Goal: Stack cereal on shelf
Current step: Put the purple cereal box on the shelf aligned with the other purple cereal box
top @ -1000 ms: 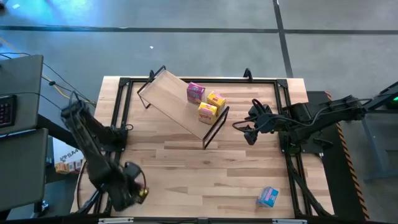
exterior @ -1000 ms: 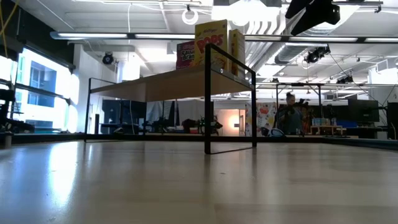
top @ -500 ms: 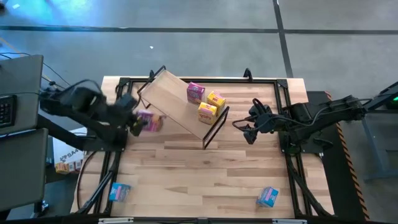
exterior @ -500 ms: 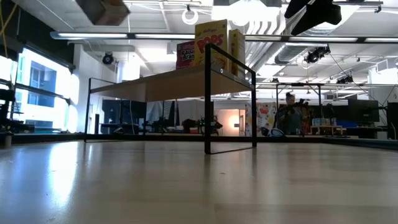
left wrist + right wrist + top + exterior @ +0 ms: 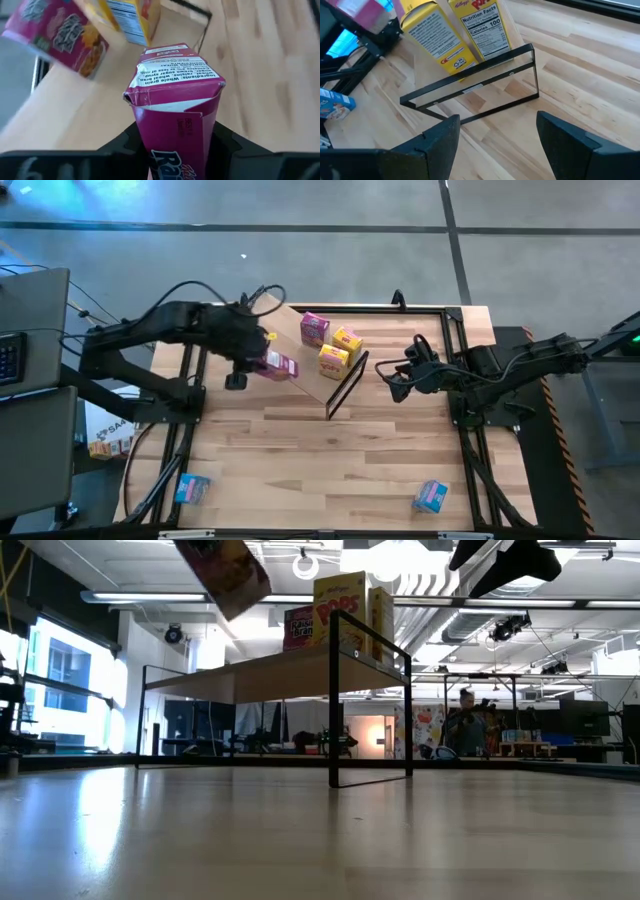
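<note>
Hanging tilted over the shelf (image 5: 283, 345), a magenta box (image 5: 279, 365) is clamped in the left gripper (image 5: 262, 358). Three boxes already stand on the board: one pink (image 5: 314, 329), two yellow (image 5: 341, 350), one reading "POPS". The right gripper (image 5: 397, 378), fingers spread and empty, waits beside the shelf's end. Two blue boxes (image 5: 431, 497) lie on the tabletop (image 5: 330, 460).

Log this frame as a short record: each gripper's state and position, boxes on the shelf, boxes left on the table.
left gripper: shut on the carried pink box, held over the shelf
right gripper: open, empty, beside the shelf's end
on shelf: one pink box, two yellow boxes
on table: blue box near the left front corner, blue box near the right front corner
</note>
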You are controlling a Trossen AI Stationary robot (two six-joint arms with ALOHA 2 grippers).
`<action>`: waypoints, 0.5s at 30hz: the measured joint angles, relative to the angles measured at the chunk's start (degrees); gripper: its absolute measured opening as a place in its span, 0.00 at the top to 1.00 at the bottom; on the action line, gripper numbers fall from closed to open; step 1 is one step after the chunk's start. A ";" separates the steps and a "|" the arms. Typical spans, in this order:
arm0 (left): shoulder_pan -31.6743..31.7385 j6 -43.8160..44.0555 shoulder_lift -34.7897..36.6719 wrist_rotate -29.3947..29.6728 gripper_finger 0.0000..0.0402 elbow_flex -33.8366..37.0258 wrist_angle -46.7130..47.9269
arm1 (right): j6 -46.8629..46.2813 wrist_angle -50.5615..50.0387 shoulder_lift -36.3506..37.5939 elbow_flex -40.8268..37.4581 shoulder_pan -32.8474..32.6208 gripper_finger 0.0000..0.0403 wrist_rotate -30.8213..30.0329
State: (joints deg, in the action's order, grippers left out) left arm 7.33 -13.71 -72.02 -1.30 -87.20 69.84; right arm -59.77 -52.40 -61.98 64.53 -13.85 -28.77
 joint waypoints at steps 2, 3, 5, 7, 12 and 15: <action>0.70 -5.81 -1.77 0.41 0.71 0.00 -0.22 | -0.29 0.00 0.00 0.00 0.00 0.36 0.00; 0.98 -7.92 -2.83 0.88 0.71 -0.01 -0.60 | -0.47 0.00 0.00 0.00 0.00 0.36 0.00; 1.36 -11.32 -5.02 1.63 0.71 -0.02 -1.30 | -0.83 0.00 0.00 0.00 0.00 0.36 0.01; 1.64 -13.80 -7.26 2.95 0.71 -0.02 -1.20 | -0.77 -0.01 0.00 0.00 0.00 0.36 0.07; 1.70 -16.33 -10.93 6.26 0.71 -0.22 -2.14 | -0.33 -0.03 0.00 0.00 0.00 0.36 0.01; 1.66 -17.36 -11.44 6.29 0.71 -0.25 -3.88 | -0.25 -0.05 0.00 0.00 0.00 0.36 0.00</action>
State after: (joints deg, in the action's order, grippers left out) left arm 8.99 -31.08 -83.47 4.98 -87.45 65.96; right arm -60.02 -52.45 -61.98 64.53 -13.85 -28.77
